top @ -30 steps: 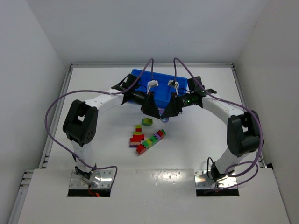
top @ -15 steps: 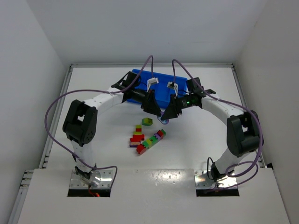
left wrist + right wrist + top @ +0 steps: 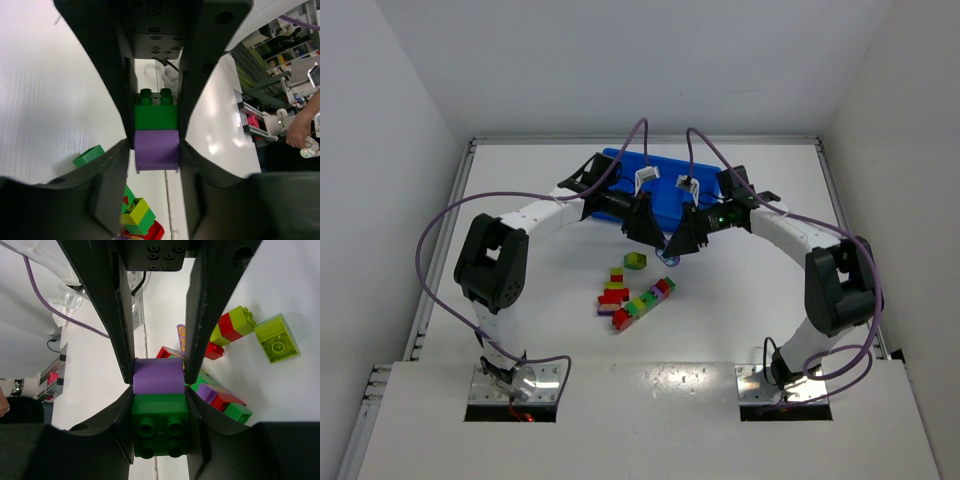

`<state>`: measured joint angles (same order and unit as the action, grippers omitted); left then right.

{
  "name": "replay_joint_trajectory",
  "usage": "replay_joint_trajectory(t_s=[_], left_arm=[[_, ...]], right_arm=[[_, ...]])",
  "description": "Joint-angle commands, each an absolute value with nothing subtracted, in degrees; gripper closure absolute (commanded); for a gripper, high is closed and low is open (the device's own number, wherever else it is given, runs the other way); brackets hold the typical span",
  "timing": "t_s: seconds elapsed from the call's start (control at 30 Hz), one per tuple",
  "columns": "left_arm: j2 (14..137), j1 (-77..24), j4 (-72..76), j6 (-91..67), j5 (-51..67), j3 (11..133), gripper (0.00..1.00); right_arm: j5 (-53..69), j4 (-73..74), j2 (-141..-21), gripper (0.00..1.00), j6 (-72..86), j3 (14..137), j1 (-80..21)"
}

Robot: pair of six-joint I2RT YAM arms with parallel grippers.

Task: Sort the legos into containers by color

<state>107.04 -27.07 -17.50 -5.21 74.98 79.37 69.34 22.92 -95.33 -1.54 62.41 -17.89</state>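
Your left gripper is clamped on the purple brick; your right gripper clamps the joined green brick; both hang over the tabletop, at 6 o'clock from the blue tray; loose legos lie at 7 o'clock.

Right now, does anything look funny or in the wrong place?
Two things. The left end effector pinches a purple brick and the right end effector pinches the green brick stuck to it, so both hold one joined piece. Also, a lime brick lies on its side, apart from the pile.
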Motion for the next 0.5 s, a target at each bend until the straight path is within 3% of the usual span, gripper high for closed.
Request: replay_joint_trajectory(t_s=[0.0, 0.13, 0.3, 0.37, 0.4, 0.47], left_arm=[[106.26, -27.42, -15.73, -4.48, 77.78, 81.21, 0.54], [106.26, -27.95, -15.73, -4.48, 77.78, 81.21, 0.66], [106.79, -27.95, -15.73, -3.79, 78.31, 80.60, 1.00], [106.17, -27.95, -16.34, -3.08, 78.31, 80.60, 1.00], [106.17, -27.95, -16.35, -2.38, 78.31, 80.60, 1.00], [105.64, -27.43, -16.87, -2.37, 78.31, 79.98, 1.00]], right_arm=[[71.72, 20.22, -95.45, 1.00, -2.46, 65.13, -18.37], [71.19, 19.52, -95.45, 1.00, -1.85, 65.13, -18.37], [71.19, 16.97, -94.92, 0.98, 1.91, 65.65, -18.37], [71.71, 14.95, -94.92, 0.75, 4.91, 65.65, -17.84], [71.72, 14.94, -94.92, 0.54, 6.57, 65.65, -17.23], [71.72, 16.77, -94.92, 0.40, 6.59, 65.65, -16.70]])
